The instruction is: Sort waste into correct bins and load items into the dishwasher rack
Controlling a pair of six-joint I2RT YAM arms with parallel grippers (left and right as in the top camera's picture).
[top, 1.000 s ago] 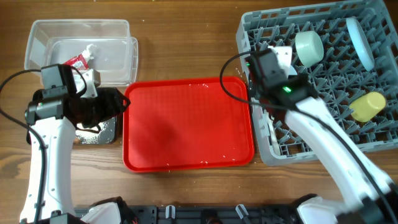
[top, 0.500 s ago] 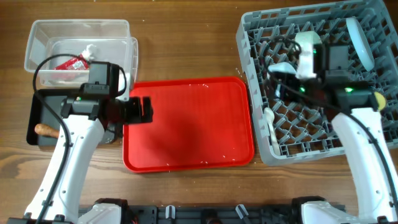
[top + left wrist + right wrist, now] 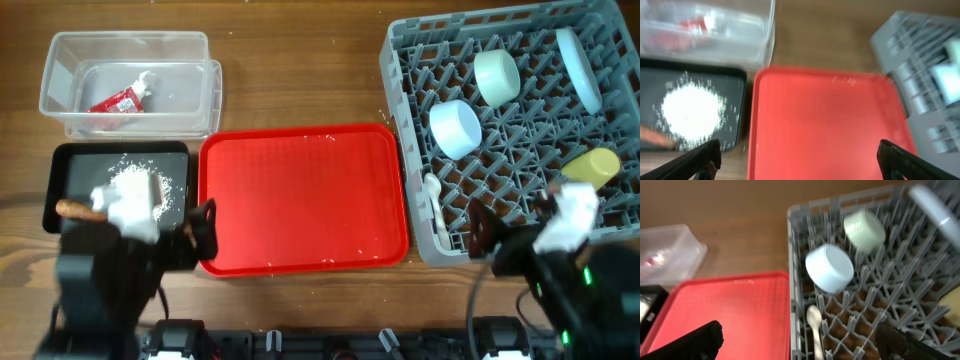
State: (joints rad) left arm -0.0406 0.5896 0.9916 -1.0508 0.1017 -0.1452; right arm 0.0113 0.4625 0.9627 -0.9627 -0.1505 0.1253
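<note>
The left fingers (image 3: 704, 159) are spread wide with nothing in them, near the front left corner of the surface. The right fingers (image 3: 694, 341) are wide apart and empty. The grey rack (image 3: 520, 140) at the right edge holds the white bowl (image 3: 455, 128), green bowl (image 3: 495, 75), plate (image 3: 580, 62), yellow cup (image 3: 592, 168) and spoon (image 3: 432, 190). Rice (image 3: 692, 107) lies in the black tray (image 3: 70, 165).

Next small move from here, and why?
Probably just park the left gripper and right gripper: the red tray looks bare bar specks; wrapper in the clear tub; rice and food stick in the black tray; white bowl, mint bowl, cup, plate, spoon in the rack.
</note>
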